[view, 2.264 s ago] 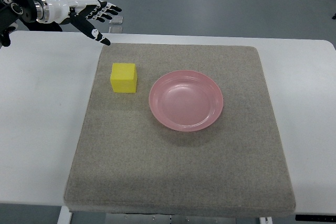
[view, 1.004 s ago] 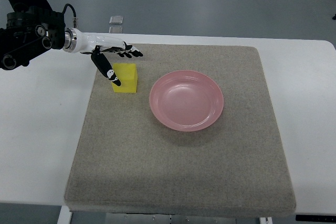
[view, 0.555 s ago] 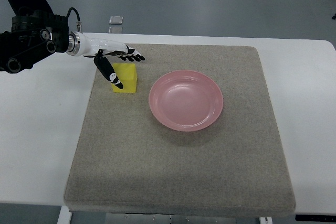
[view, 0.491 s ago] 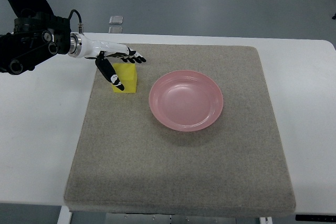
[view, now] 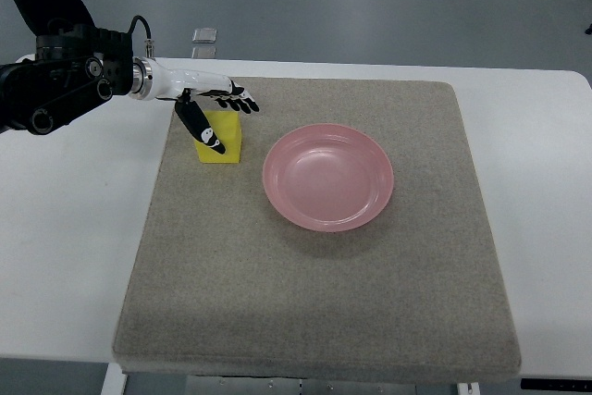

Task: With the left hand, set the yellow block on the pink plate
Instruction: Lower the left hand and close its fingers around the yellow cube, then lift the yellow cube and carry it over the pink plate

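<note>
A yellow block (view: 225,140) rests on the grey mat, left of the pink plate (view: 328,176). My left hand (view: 220,114) hovers over the block, its arm entering from the left edge. The fingers (view: 239,99) stretch across the block's far edge while the thumb (view: 202,128) hangs down over its near left face. The hand is spread and holds nothing. The block's upper left part is hidden by the hand. The plate is empty.
The grey felt mat (view: 314,312) covers the middle of a white table (view: 65,228). A small clear object (view: 204,36) sits at the table's far edge behind the hand.
My left hand came from the table's far left corner down and right to the block, then kept creeping right over it. The block and plate stayed put.
</note>
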Controlling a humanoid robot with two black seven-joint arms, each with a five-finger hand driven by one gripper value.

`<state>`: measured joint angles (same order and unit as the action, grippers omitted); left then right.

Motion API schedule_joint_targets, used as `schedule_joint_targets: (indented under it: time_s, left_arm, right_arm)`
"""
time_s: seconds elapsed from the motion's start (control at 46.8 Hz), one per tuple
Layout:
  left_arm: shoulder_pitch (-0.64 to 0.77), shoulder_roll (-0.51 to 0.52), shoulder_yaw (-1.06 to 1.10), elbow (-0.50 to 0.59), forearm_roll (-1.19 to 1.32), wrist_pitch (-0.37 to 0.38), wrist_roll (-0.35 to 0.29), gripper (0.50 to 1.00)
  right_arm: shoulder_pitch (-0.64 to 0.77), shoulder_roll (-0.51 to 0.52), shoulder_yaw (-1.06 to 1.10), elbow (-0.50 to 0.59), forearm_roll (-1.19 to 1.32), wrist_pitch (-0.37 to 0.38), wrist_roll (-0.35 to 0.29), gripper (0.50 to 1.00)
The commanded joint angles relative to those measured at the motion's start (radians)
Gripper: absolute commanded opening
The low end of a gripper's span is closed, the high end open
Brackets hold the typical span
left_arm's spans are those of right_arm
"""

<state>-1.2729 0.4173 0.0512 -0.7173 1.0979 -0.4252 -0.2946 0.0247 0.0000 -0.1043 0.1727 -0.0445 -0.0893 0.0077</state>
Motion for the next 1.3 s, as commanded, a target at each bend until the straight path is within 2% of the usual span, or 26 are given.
schedule_joint_targets:
  time_s: [0.0,0.043,0.171,0.299,0.812,1.282]
  left_arm:
    - [0.0,0.0,-0.001,0.001,0.005,0.003,0.002,0.823]
    - [0.0,-0.002,-0.001,0.001,0.005,0.009,0.003,0.816]
    - [0.0,-0.002,-0.001,0.001,0.005,0.048,0.011,0.733]
    - [-0.002,0.0,-0.002,0.002,0.003,0.059,0.011,0.711]
    - [-0.031,-0.002,-0.017,-0.017,-0.006,0.065,0.009,0.724]
    - [-0.086,-0.003,-0.019,-0.211,0.01,0.111,0.006,0.724]
  right_arm:
    - [0.0,0.0,0.0,-0.001,0.0,0.0,0.0,0.924]
    - [0.0,0.0,0.0,-0.001,0.0,-0.001,0.0,0.924]
    - [0.001,0.0,0.0,-0.001,0.0,0.0,0.0,0.924]
    - [0.0,0.0,0.0,-0.001,0.0,0.0,0.0,0.924]
    - [0.001,0.0,0.0,-0.001,0.0,0.0,0.0,0.924]
    - [0.001,0.0,0.0,0.001,0.0,0.0,0.0,0.924]
